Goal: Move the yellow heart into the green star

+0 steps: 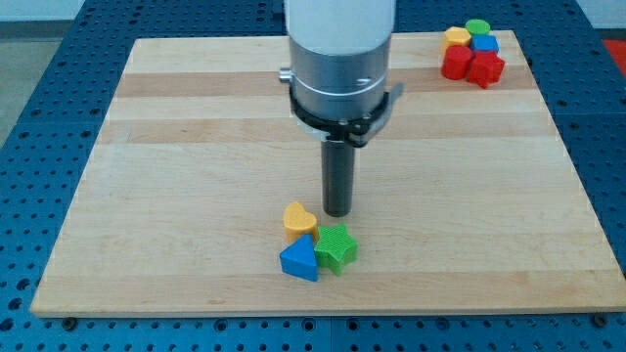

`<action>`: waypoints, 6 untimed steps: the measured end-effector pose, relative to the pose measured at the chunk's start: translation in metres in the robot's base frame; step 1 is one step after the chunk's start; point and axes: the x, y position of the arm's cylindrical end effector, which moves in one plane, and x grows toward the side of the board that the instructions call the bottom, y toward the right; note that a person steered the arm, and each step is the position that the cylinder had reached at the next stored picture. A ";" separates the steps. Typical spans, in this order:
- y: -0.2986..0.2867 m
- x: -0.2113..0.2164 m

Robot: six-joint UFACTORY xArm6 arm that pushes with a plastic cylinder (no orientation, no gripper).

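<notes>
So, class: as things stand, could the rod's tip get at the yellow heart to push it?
Probably yes. My tip sits just to the upper right of the yellow heart, with bare board between them; the green star and blue triangle lie below it.

The arm comes down from the top centre of the frame as a wide white cylinder, ending in a grey metal collar with a black clamp ring. Below it a straight dark rod hangs upright. My tip (pixel 337 212) sits just below the frame's centre, at the desk's surface.
</notes>
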 end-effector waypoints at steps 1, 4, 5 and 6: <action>0.001 -0.005; -0.089 -0.008; -0.061 -0.006; -0.041 -0.004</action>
